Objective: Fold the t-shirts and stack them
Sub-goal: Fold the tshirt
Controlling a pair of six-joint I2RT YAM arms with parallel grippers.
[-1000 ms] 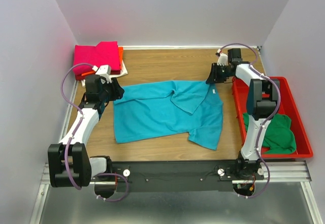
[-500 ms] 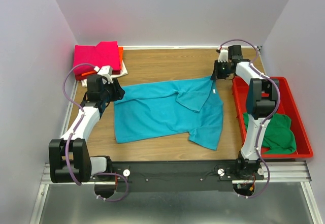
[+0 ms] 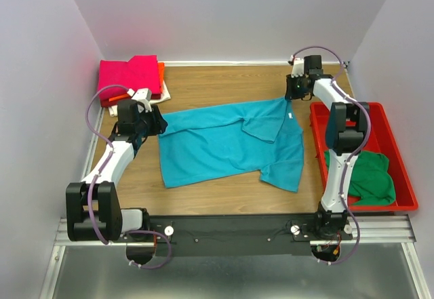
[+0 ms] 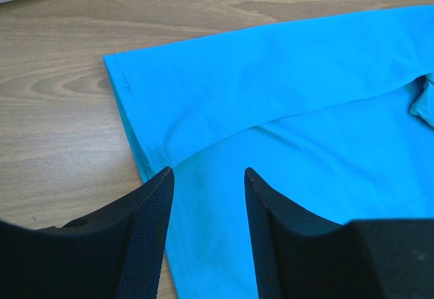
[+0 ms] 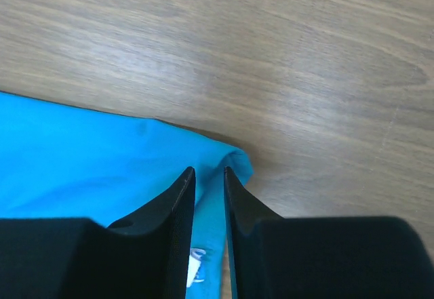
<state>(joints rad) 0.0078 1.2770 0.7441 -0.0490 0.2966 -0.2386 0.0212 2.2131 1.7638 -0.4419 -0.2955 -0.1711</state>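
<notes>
Teal t-shirt [image 3: 224, 146] lies stretched between both pincers. Left pincer [image 4: 207, 177] gapes released above its corner. The right pincer [image 5: 208, 173] is narrowly parted; it grips the cloth. A thin pinch could slip, bunching cloth.

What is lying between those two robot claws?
The teal t-shirt, spread across the wooden table from left gripper to right gripper; the overhead view shows it.

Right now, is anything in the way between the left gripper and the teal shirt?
Nothing visible. The left gripper hangs open directly over the teal t-shirt, near its left edge. Only teal cloth shows between its fingers, and bare wooden table lies just beside it.
</notes>
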